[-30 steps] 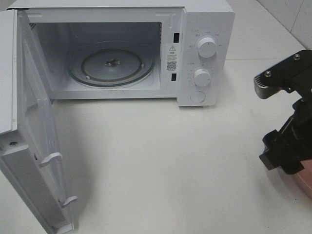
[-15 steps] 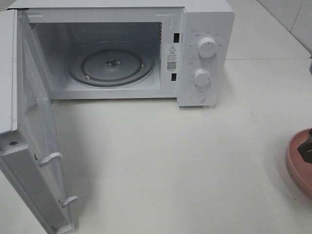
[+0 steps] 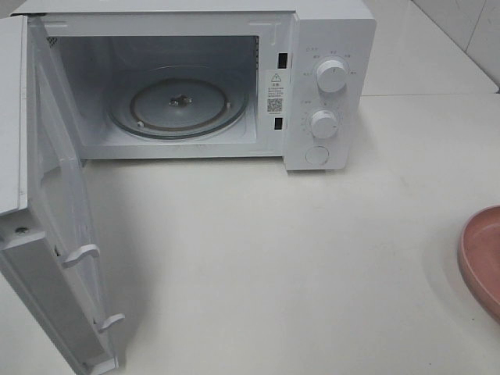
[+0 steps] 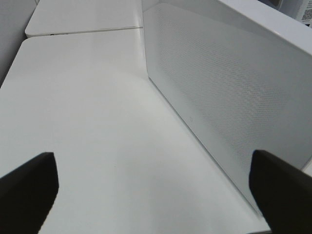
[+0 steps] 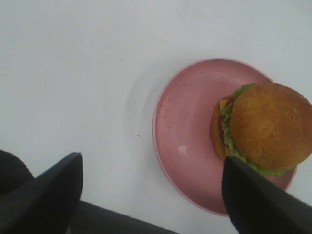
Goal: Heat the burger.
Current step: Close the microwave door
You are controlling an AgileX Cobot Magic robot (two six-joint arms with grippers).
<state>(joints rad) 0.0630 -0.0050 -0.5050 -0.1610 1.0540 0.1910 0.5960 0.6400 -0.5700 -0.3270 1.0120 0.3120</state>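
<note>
The burger (image 5: 270,126) has a glossy brown bun and a green lettuce frill. It sits off-centre on a pink plate (image 5: 185,126) in the right wrist view. My right gripper (image 5: 151,195) hovers above the table beside the plate, open, with nothing between its black fingers (image 5: 48,195). In the high view only the plate's rim (image 3: 480,254) shows at the right edge; the burger and both arms are out of frame there. My left gripper (image 4: 151,200) is wide open over bare table beside the microwave's white perforated panel (image 4: 219,87).
The white microwave (image 3: 328,47) stands at the back with its door (image 3: 55,203) swung fully open to the left. The glass turntable (image 3: 180,101) inside carries nothing. Two knobs (image 3: 332,76) are on its right panel. White table (image 3: 273,250) spreads in front.
My right arm has moved out of the high view past the right edge, uncovering the pink plate's rim. The microwave and its door have not moved.
</note>
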